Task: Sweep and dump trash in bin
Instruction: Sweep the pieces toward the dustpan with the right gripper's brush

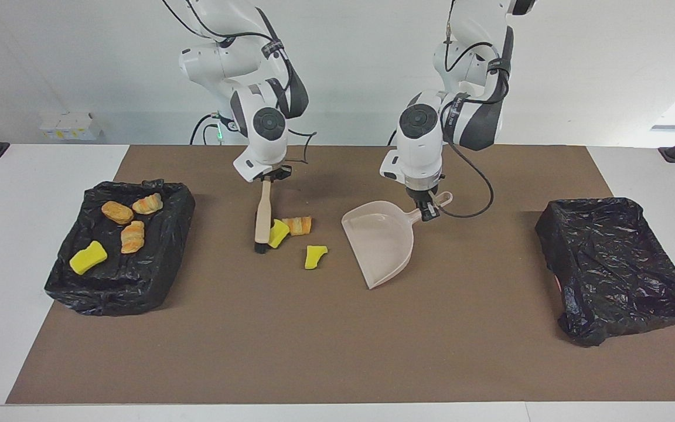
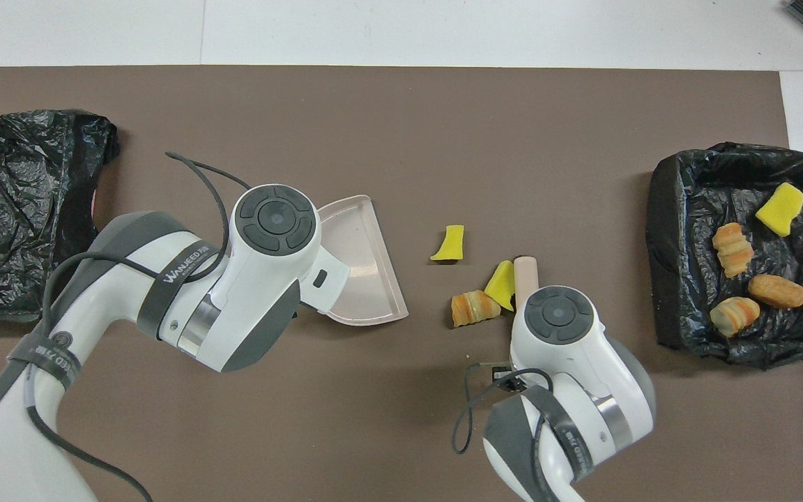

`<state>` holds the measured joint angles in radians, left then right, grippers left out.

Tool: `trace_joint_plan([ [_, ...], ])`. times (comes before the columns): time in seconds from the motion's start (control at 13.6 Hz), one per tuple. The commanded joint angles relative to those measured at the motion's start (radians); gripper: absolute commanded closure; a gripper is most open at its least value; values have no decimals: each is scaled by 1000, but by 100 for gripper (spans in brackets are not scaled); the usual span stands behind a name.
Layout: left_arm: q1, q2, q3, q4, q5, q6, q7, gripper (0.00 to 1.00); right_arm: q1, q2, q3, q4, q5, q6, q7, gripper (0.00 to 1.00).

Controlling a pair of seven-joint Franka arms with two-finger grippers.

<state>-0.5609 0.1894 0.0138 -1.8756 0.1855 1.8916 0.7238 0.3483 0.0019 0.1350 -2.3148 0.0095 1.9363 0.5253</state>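
Observation:
My right gripper [image 1: 267,178] is shut on the handle of the beige brush [image 1: 263,218], which slants low with its bristles on the brown mat. A yellow chunk of trash [image 1: 279,232] rests against the brush, touching a tan pastry piece [image 1: 298,225]. Another yellow chunk [image 1: 315,256] lies between them and the beige dustpan [image 1: 381,240]. My left gripper [image 1: 427,212] is shut on the dustpan's handle, and the pan's mouth faces the trash. In the overhead view the wrists hide both grippers. That view shows the brush handle [image 2: 527,273], the dustpan [image 2: 363,268] and the pastry [image 2: 472,308].
A black-lined bin [image 1: 115,293] at the right arm's end of the table holds several trash pieces; it shows in the overhead view too [image 2: 663,279]. A second black-lined bin [image 1: 613,264] sits at the left arm's end. The brown mat [image 1: 314,351] covers the table's middle.

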Motion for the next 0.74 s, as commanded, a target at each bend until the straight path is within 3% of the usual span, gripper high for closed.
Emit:
trace_joint_plan([
  [0.0, -34, -50, 5, -86, 34, 26, 13, 100, 60, 88, 0, 122, 78, -11, 19, 100],
  [0.29, -57, -74, 3, -149, 34, 66, 11, 100, 115, 133, 0, 196, 180, 7, 15, 100],
  [0.52, -74, -106, 3, -206, 49, 102, 11, 100, 133, 167, 1, 255, 332, 61, -1, 100],
  [0.66, -89, -123, 0, -227, 121, 110, 13, 100, 132, 164, 2, 261, 455, 101, -65, 100],
])
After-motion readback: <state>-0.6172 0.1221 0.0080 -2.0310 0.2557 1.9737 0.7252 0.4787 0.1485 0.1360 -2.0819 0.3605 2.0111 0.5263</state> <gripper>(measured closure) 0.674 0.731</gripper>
